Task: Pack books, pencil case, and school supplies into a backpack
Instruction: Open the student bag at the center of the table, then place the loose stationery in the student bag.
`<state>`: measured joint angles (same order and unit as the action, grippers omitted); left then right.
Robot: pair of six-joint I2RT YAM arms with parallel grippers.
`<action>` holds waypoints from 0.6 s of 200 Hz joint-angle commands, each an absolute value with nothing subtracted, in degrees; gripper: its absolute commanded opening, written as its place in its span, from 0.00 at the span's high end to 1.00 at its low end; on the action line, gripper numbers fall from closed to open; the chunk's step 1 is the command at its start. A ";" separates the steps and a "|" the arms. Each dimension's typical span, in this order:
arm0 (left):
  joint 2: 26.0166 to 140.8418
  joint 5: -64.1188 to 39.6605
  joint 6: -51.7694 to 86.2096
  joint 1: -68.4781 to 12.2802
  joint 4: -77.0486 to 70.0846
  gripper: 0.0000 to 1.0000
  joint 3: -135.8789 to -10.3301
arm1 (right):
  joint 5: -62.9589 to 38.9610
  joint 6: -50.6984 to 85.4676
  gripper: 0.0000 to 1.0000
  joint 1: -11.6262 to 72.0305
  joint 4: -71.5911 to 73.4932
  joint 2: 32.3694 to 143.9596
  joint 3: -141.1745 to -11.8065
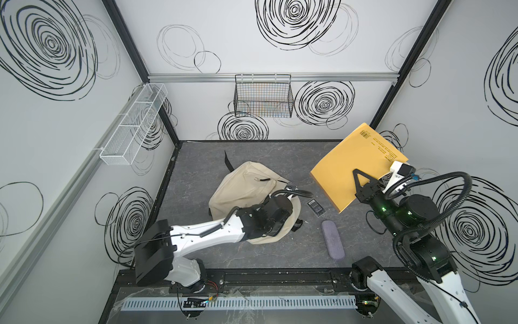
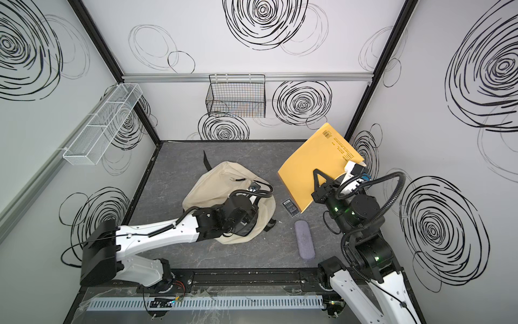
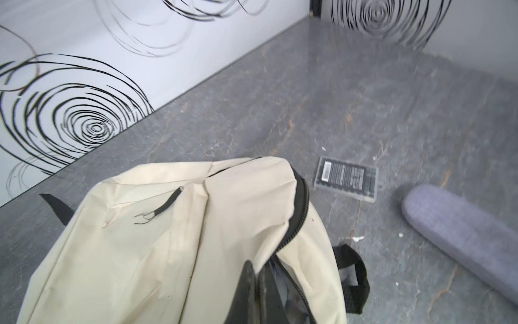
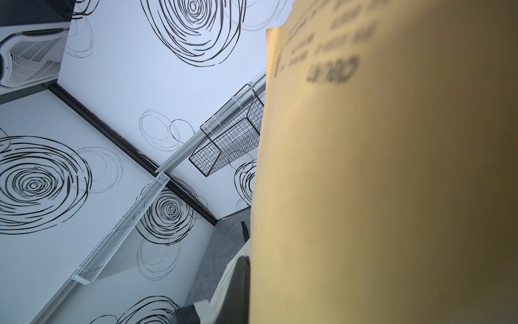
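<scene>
**A:** Why is your left gripper (image 3: 256,280) down at the backpack (image 1: 246,185)?

**B:** It's pinched shut on the zipper edge of the backpack's mouth. I judge that's to hold the mouth up and open, since soft canvas sags. My right gripper (image 1: 359,182) is clamped on one edge of the yellow book (image 1: 350,160), which is raised well clear to the right of the backpack and tilted (it's a thin softcover, and it bows).

**A:** And the rest?

**B:** The pencil case (image 1: 332,239) lies on the table (image 1: 252,154) to the backpack's near right. The small dark packet (image 1: 316,207) lies just beside the backpack, just left of the book's low corner. Neither is touched.

**A:** The other two books?

**B:** I can't see them. Something grey shows inside the mouth, too dim to name. In both top views my own wrist covers the left grip. The right wrist view is mostly blurred yellow cover.
</scene>
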<state>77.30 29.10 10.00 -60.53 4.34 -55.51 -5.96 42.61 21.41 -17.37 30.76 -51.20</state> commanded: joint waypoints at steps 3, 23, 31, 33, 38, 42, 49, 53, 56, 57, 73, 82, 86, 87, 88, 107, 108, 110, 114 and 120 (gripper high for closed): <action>71.31 25.97 14.00 -58.11 -2.45 1.00 -55.09 | -15.77 52.15 1.00 21.42 -5.34 30.52 -42.80; 69.55 25.14 15.01 -56.00 -2.48 1.00 -56.14 | -20.22 61.88 1.00 21.46 3.06 30.33 -33.75; 69.25 25.01 14.92 -55.50 -2.87 1.00 -56.41 | -21.16 65.55 1.00 21.73 6.23 30.19 -30.33; 69.17 24.93 14.94 -55.38 -3.00 1.00 -56.51 | -21.40 66.40 1.00 21.78 6.94 30.22 -29.49; 69.08 24.73 14.83 -55.07 -3.29 1.00 -56.58 | -21.68 68.25 1.00 22.02 8.82 30.23 -27.61; 69.09 24.42 14.78 -54.91 -3.51 1.00 -56.67 | -21.90 69.64 1.00 22.22 10.09 30.21 -26.26; 69.37 23.83 14.66 -54.54 -3.73 1.00 -56.84 | -21.81 71.88 1.00 22.90 12.12 30.36 -24.32; 69.50 23.56 14.63 -54.42 -3.70 1.00 -56.94 | -21.61 72.97 1.00 23.45 13.14 30.46 -23.39; 69.64 23.40 14.65 -54.34 -3.74 1.00 -57.03 | -21.48 73.60 1.00 23.85 14.02 30.61 -22.78; 69.71 23.30 14.62 -54.33 -3.76 1.00 -57.08 | -21.33 73.85 1.00 24.05 14.26 30.64 -22.51; 70.29 22.31 14.66 -54.22 -3.86 1.00 -57.22 | -18.94 76.11 1.00 27.22 18.37 31.64 -20.00; 70.37 21.83 15.01 -54.23 -4.16 1.00 -56.98 | -16.66 76.95 1.00 29.42 20.50 32.30 -19.10; 70.27 21.50 15.22 -54.25 -4.43 1.00 -56.78 | -15.46 77.25 1.00 30.39 21.58 32.70 -18.57; 70.29 21.43 15.26 -54.28 -4.50 1.00 -56.74 | -15.07 77.30 1.00 30.62 21.82 32.83 -18.52; 70.30 21.35 15.32 -54.26 -4.54 1.00 -56.71 | -14.74 77.36 1.00 30.87 21.99 32.94 -18.44; 69.97 19.83 16.25 -54.24 -5.53 1.00 -55.92 | -9.64 79.32 1.00 35.30 26.71 36.32 -16.79; 69.96 19.76 16.25 -54.28 -5.53 1.00 -55.91 | -9.48 79.43 1.00 35.49 27.07 36.62 -16.70; 70.05 19.53 16.26 -54.24 -5.58 1.00 -55.92 | -9.18 79.62 1.00 35.86 27.73 37.04 -16.57; 70.06 19.13 16.30 -54.23 -5.50 1.00 -55.91 | -8.77 80.19 1.00 36.35 29.14 38.14 -16.30; 70.13 18.88 16.34 -54.23 -5.30 1.00 -55.98 | -8.41 80.86 1.00 37.07 30.94 39.93 -16.18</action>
